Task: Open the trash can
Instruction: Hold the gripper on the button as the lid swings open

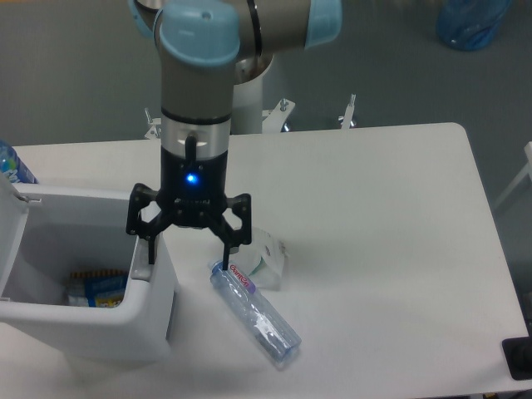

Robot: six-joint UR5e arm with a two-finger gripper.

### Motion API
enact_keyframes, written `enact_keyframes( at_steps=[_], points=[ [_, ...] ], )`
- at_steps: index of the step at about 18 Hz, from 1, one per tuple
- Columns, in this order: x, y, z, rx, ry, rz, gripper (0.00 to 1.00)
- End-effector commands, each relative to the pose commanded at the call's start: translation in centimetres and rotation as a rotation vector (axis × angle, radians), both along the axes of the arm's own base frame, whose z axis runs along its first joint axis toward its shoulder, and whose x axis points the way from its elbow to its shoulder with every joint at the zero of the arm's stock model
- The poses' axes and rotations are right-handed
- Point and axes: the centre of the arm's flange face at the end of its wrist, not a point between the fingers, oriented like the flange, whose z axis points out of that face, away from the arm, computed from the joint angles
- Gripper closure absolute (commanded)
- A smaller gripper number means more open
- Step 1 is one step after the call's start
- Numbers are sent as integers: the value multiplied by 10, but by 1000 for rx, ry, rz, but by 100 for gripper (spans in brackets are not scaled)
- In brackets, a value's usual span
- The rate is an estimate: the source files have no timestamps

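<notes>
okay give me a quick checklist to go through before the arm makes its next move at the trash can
1. Lid up: ok. The trash can is open and packaging shows inside.
2. Gripper open: ok. Its fingers are spread, one over the bin's right rim, the other over the plastic bottle.
3. Nothing held: ok, nothing sits between the fingers.
4. Finger off the push-button: cannot tell. The left finger is at the rim, and contact is hard to judge from this angle.
5. Path upward free: ok, nothing is above the gripper but its own arm.
6. Bottle and the white crumpled wrapper clear of the fingers: ok. The right fingertip is well above the bottle's cap end.
</notes>
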Motion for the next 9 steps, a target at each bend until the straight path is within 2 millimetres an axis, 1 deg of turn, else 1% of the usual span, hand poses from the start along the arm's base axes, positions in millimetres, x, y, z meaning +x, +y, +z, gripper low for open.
enact_keyframes(
  at_steps=[3, 4, 7, 9],
  points=[
    [-13, -11, -12, -159, 143, -89, 0],
    [-24, -20, -23, -212, 154, -108, 0],
    [-44, -39, -43, -280, 143, -140, 0],
    [-57, -50, -48, -310, 155, -173, 0]
  ],
)
